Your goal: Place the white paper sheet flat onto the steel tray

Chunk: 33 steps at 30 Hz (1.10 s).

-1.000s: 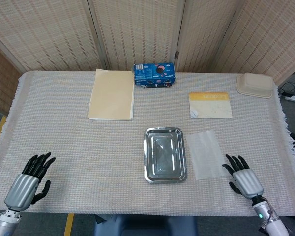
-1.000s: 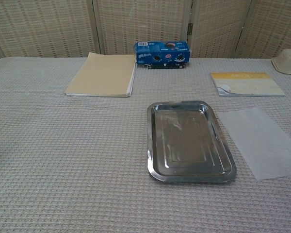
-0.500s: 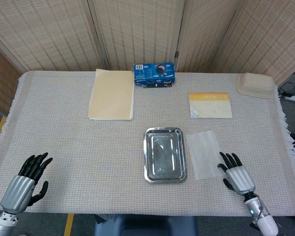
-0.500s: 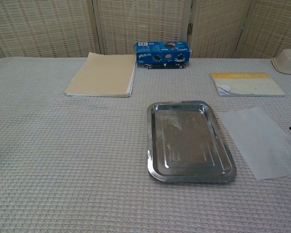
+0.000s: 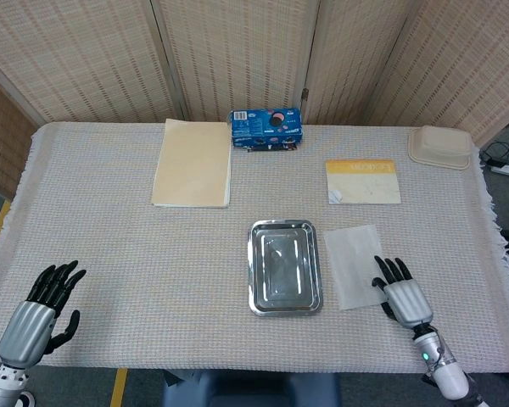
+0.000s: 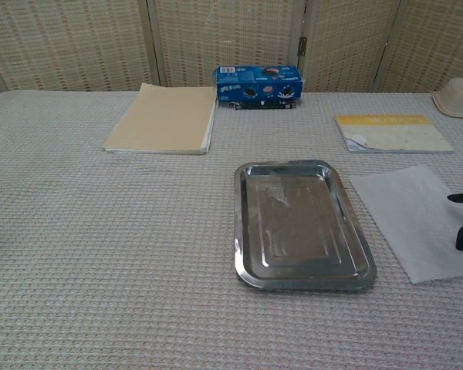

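My right hand [image 5: 401, 293], fingers spread and holding nothing, has slid onto the white paper sheet [image 5: 353, 264] beside the steel tray [image 5: 284, 266]; I judge grasping comes next

Under my black fingertips [image 5: 388, 268]: white paper sheet [image 5: 354, 265], plain. Just left of them, shiny steel tray [image 5: 284, 297]. My hands silver-backed, black fingers. Far ahead: blue box [image 5: 265, 127], tan folder [image 5: 192, 162], yellow-white booklet [image 5: 363, 181]. Grey waffle-weave tablecloth [image 5: 136, 254] everywhere.
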Tool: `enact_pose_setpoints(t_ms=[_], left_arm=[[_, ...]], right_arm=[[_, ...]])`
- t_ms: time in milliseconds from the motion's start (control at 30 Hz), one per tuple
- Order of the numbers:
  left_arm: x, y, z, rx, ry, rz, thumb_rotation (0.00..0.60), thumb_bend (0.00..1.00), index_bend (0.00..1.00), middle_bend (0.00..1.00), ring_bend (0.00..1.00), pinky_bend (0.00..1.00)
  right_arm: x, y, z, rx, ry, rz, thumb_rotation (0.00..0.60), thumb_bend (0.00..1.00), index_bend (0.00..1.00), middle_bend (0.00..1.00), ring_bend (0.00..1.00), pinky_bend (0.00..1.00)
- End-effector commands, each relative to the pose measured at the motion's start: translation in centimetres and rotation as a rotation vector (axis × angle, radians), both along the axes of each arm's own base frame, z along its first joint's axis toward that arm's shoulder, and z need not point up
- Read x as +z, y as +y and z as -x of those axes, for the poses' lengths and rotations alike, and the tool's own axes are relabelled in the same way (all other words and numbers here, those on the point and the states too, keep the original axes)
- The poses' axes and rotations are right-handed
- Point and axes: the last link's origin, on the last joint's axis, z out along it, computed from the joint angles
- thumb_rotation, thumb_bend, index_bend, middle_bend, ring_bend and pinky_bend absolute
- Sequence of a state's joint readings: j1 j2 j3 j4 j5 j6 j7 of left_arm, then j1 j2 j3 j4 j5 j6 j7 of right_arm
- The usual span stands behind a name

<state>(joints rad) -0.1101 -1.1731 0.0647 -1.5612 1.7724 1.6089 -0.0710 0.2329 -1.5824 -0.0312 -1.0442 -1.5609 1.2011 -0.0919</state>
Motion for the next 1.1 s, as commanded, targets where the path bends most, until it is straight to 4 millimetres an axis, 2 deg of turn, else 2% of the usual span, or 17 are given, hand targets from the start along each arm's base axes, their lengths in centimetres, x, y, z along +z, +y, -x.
enact_pose_setpoints(t_ms=[33,233,500,867,1100], left_arm=[[0.0,0.0,0.0,-0.004,-0.004,-0.003,0.600,0.65,0.00,0.00,0.00,0.00],[0.0,0.0,0.0,-0.010,-0.002,-0.004,0.600,0.65,0.00,0.00,0.00,0.00],[-0.1,-0.1,-0.1,-0.015,0.002,0.000,0.600,0.65,0.00,0.00,0.00,0.00],[-0.1,-0.1,-0.1,-0.015,0.007,0.000,0.600,0.65,0.00,0.00,0.00,0.00],[-0.2,-0.1,0.0,-0.012,0.001,0.007,0.600,0.65,0.00,0.00,0.00,0.00]], right_arm=[[-0.2,-0.1,-0.1,-0.001,-0.002,-0.001,0.600,0.43,0.49,0.04,0.00,0.00],[0.0,-0.1,-0.5,0.019,-0.048,0.036,0.600,0.44,0.62,0.13,0.01,0.00],[0.7,-0.3,-0.6,0.029,-0.103,0.089,0.600,0.51,0.75,0.22,0.08,0.00],[1.0,-0.5,-0.8,0.039,-0.139,0.116,0.600,0.52,0.77,0.24,0.10,0.00],[2.8,-1.4,-3.1,0.132,-0.327,0.281,0.600,0.53,0.77,0.23,0.10,0.00]])
